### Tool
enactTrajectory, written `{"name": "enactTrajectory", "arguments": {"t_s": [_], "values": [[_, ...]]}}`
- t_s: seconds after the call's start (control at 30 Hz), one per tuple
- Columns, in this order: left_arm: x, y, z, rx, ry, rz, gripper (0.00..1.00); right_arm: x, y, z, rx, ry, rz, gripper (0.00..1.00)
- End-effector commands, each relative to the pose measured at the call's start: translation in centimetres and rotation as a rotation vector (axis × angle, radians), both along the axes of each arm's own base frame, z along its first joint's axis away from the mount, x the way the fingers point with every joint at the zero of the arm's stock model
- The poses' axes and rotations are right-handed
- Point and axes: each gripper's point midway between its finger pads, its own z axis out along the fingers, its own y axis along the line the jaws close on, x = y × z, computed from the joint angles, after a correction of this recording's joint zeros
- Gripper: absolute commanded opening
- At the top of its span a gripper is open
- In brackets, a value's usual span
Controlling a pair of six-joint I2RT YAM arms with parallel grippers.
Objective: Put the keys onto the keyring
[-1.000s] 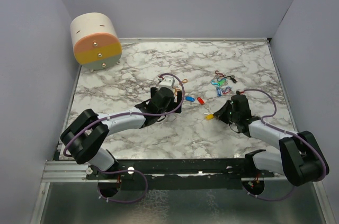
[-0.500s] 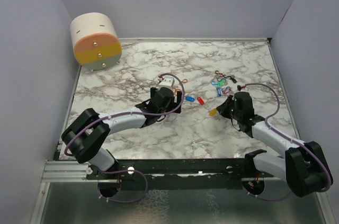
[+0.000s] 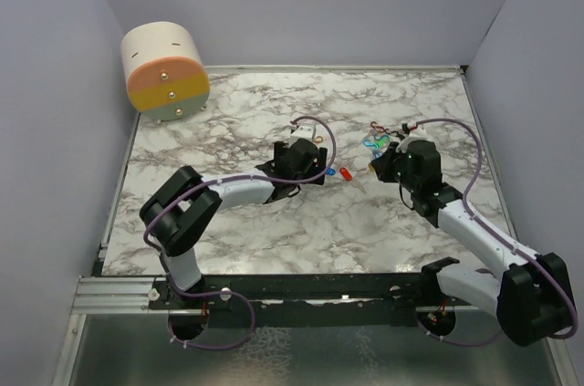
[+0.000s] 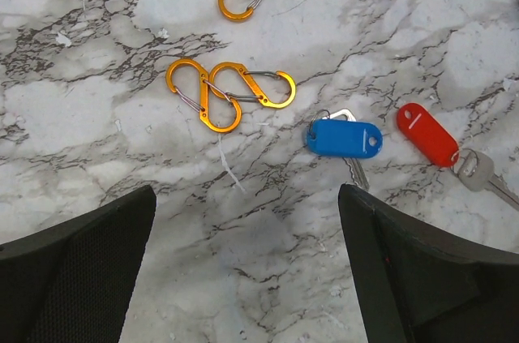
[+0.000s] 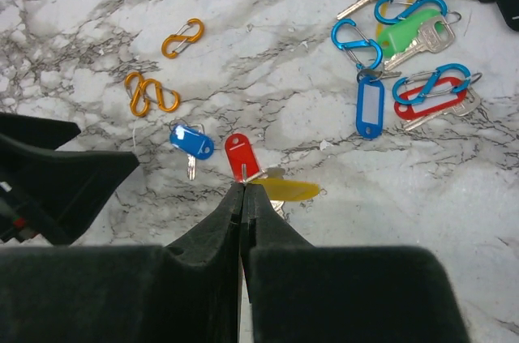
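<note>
- Left hand (image 4: 247, 233), released wide, is hovering over three orange S-shaped metal clips (image 4: 212, 90).
- Right hand (image 5: 243, 190) is clenching one yellow-tagged metal key (image 5: 292, 190).
- One blue-tagged key (image 4: 345, 137) and one red-tagged key (image 4: 427, 134) are lying nearby.

Two keys (image 4: 345, 137) lie side by side, right of linked clips (image 4: 227, 92).

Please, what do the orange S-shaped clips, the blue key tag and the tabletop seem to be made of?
Orange S-shaped clips: probably anodised metal, shiny, with thin silver wire gates. Blue key tag: likely plastic, smooth, evenly coloured, slightly glossy. Tabletop: white with grey veins like marble; real stone or printed laminate, I cannot tell.
</note>
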Motion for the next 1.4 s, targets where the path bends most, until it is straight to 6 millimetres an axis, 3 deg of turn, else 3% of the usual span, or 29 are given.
{"name": "enactTrajectory", "arguments": {"t_s": [0.0, 0.27, 1.0, 1.37], "values": [[1.2, 0.1, -1.7, 0.063, 0.026, 0.046, 0.96, -0.1, 0.8, 1.2, -0.036, -0.045, 0.072, 0.01], [2.2, 1.2, -3.4, 0.138, 0.026, 0.119, 0.89, -0.5, 1.1, 2.0, -0.020, -0.084, 0.093, 0.01], [5.6, 3.7, -5.9, 0.249, 0.034, 0.204, 0.88, -1.0, 1.2, 1.8, -0.007, -0.091, 0.104, 0.01], [5.3, 5.8, -7.2, 0.261, 0.072, 0.230, 0.86, -1.0, 1.2, 1.7, -0.006, -0.091, 0.104, 0.01]]}}
